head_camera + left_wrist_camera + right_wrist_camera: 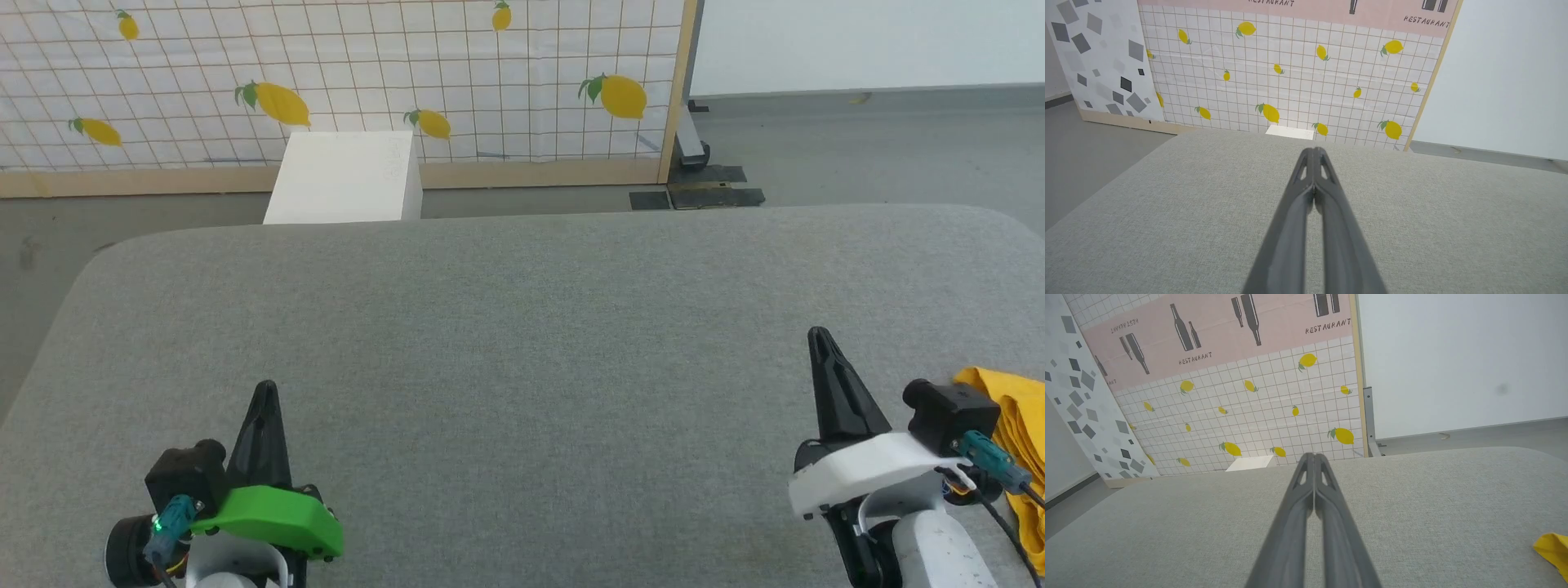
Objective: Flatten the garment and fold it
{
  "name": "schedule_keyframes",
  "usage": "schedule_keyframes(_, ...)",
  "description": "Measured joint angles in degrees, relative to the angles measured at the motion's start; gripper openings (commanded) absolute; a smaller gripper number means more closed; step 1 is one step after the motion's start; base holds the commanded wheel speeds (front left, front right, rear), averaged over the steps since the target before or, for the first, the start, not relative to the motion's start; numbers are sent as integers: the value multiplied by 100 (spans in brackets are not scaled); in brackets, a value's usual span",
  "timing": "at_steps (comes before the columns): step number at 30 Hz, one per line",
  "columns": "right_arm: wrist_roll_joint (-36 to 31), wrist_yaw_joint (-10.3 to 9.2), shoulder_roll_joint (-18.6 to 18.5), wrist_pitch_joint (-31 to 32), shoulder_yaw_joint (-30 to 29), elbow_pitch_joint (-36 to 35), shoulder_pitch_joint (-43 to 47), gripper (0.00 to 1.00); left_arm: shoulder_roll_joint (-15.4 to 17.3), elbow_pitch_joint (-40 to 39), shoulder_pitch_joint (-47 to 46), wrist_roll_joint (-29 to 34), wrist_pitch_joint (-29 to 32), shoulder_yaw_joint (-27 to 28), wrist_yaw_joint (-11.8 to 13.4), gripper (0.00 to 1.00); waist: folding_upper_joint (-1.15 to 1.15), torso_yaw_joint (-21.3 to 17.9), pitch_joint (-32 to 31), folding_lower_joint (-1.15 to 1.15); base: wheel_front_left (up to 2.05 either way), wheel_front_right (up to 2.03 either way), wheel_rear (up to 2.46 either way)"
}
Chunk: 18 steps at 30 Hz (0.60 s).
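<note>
A: Where is the garment (pixel 1016 441)?
B: At 4 o'clock in the head view. It is a bunched bright yellow heap on the right edge of the grey padded surface (pixel 522 327), and the frame cuts it off. The right wrist view shows one yellow corner of it lying on the fabric, also at 4 o'clock

A: And the grippers?
B: The right gripper (pixel 819 336) stands just left of the garment with its fingers pressed together tip to tip. I cannot tell whether that arm touches the cloth. The left gripper (pixel 265 390) is at 7 o'clock, its fingers together as well, well apart from the garment

A: What about the surface and the room?
B: The surface is grey woven fabric with rounded far corners. Beyond it there is grey floor (pixel 857 139). A lemon-print grid screen (pixel 490 73) in a wooden frame stands at 12 o'clock, and a plain white wall (pixel 857 41) at 1 o'clock. The wrist views add a pink band (pixel 1229 330) reading RESTAURANT above the grid, and a speckled panel (pixel 1098 61) at 10 o'clock

A: Does anything stand in the way?
B: The right arm's wrist camera (pixel 951 416) hides the garment's left edge. A white box (pixel 347 175) sits at 11 o'clock, just behind the surface's far edge, and I cannot tell what it holds. Dark floor plates (pixel 702 196) lie by the screen's right post
</note>
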Motion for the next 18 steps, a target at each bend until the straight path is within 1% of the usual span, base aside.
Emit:
schedule_keyframes(14, -147, 0, 0, 130, 7, -165, 44, 0, -49, -74, 1, 118, 130, 21, -44, 0, 0, 2, 32, 0, 0, 0, 0)
schedule_keyframes(18, -182, 0, 1, 165, 10, -211, 49, 0, -63, -94, 1, 235, 157, 29, -45, 0, 0, 2, 40, 0, 0, 0, 0)
